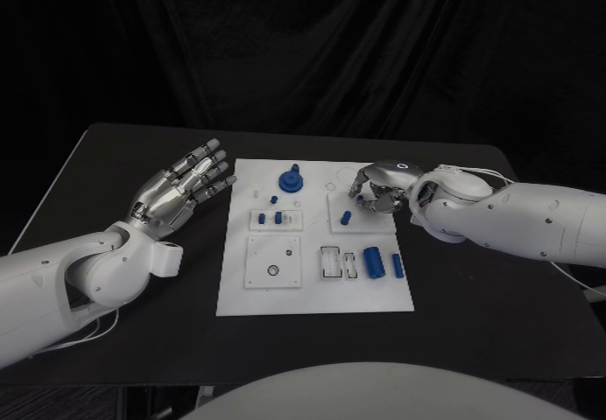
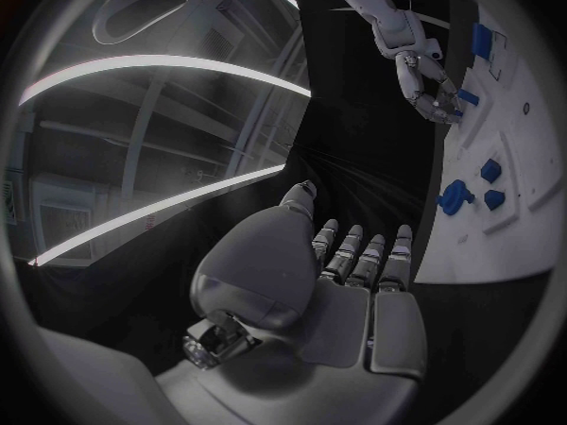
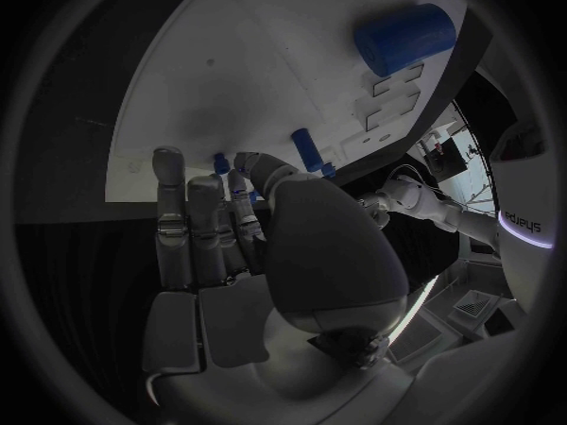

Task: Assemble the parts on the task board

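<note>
Black table (image 1: 126,157) bearing white task board (image 1: 316,297) with blue parts (image 1: 374,260) lying on it; right hand (image 1: 376,194) curled down over the board's far right, seemingly reaching a small piece, grasp indeterminate; left hand (image 1: 183,188) spread, released, parked beside the board.

White task board (image 1: 316,297) on black table (image 1: 480,297). Parts on it blue: round knob piece (image 1: 292,181), fat cylinder (image 1: 375,260), thin peg (image 1: 398,266), small pegs (image 1: 268,217). Silver left hand (image 1: 185,186) and silver right hand (image 1: 379,189) on white arms (image 1: 76,280). Backdrop black.
</note>
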